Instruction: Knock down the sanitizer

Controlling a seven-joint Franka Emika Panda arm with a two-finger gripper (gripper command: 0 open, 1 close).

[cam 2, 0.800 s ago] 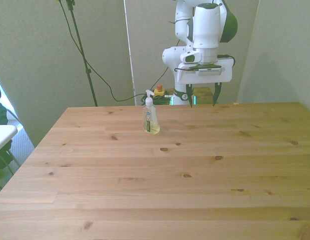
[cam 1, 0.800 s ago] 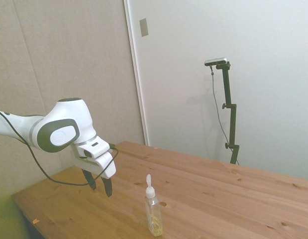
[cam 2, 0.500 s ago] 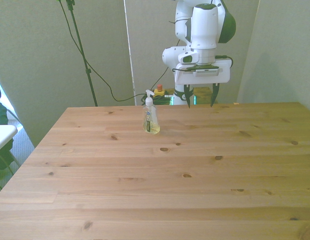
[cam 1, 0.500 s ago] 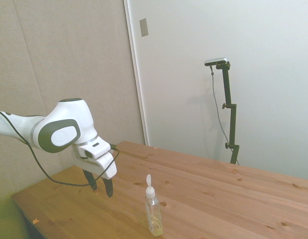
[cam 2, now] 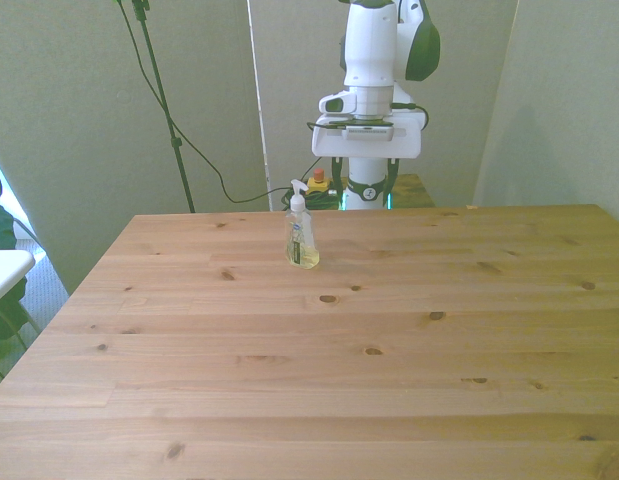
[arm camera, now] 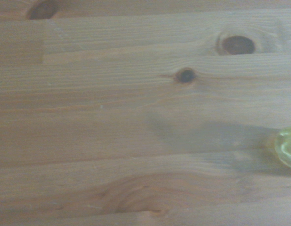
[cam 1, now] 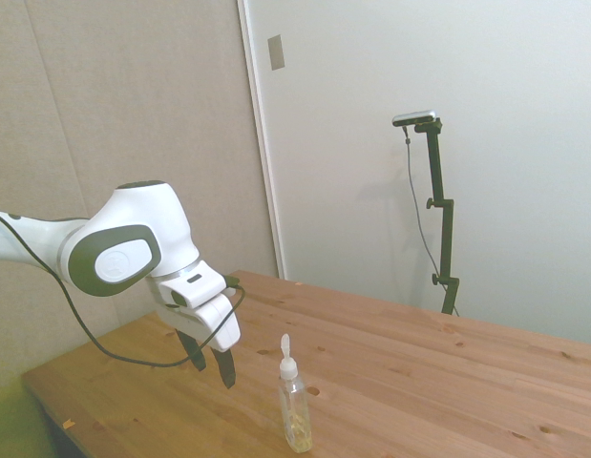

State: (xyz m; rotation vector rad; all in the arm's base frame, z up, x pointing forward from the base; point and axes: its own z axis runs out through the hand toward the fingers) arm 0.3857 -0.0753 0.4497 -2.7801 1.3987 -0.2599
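**Hand swinging in beside the upright sanitizer**

Having shifted since the earlier frames: hand now sitting lower and closer to the sanitizer in the side view, and moved toward the front view's left, from well off the bottle to just behind and beside it. Hanging above the table, fingers pointing down and tilted, parted with a clear gap between them, gripping nothing. Not touching the bottle.

Counting: one arm, one hand, one bottle, one table.

Standing upright, same spot as before, on the far part of the table in the front view, a little toward that view's left of middle. Looking slim and clear, with a white pump nozzle on top and a yellowish tint and label near the base. Showing in the wrist view only as a blurred yellow-green patch at the picture's edge, over bare knotted wood.
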